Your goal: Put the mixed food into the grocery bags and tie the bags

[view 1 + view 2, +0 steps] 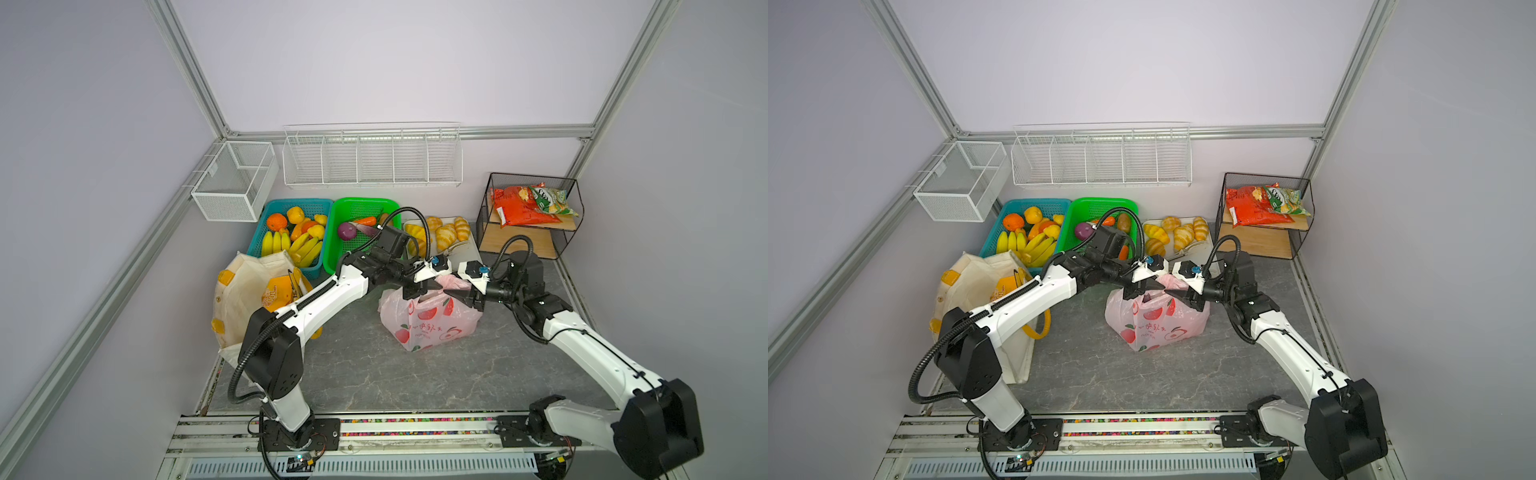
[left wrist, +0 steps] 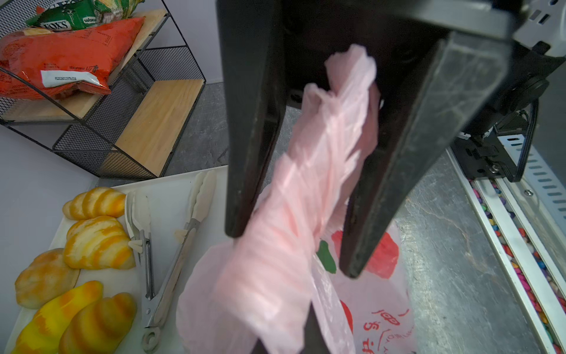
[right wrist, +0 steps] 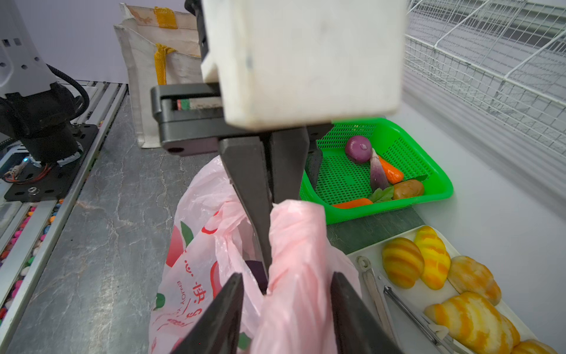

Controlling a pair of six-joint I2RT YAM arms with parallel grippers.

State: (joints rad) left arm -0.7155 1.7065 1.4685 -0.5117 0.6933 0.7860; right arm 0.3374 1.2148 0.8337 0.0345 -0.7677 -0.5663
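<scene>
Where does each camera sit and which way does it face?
Both top views: high at the front, looking down on the table; left arm and right arm whole.
Left wrist: on left arm, facing snack shelf and croissant tray; shows right gripper, fingers apart.
Right wrist: on right arm, facing green basket and tote; shows left gripper shut on pink bag.
Shared: both wrist views show pink bag, croissant tray.

White-shelled arms [image 1: 328, 299], black joints [image 1: 274, 357]; ribbed black cable [image 1: 420, 220] loops behind left claw [image 1: 428, 287] and right claw [image 1: 455, 294]; blue knob [image 1: 435, 261] tops each white housing [image 1: 427, 272].
</scene>
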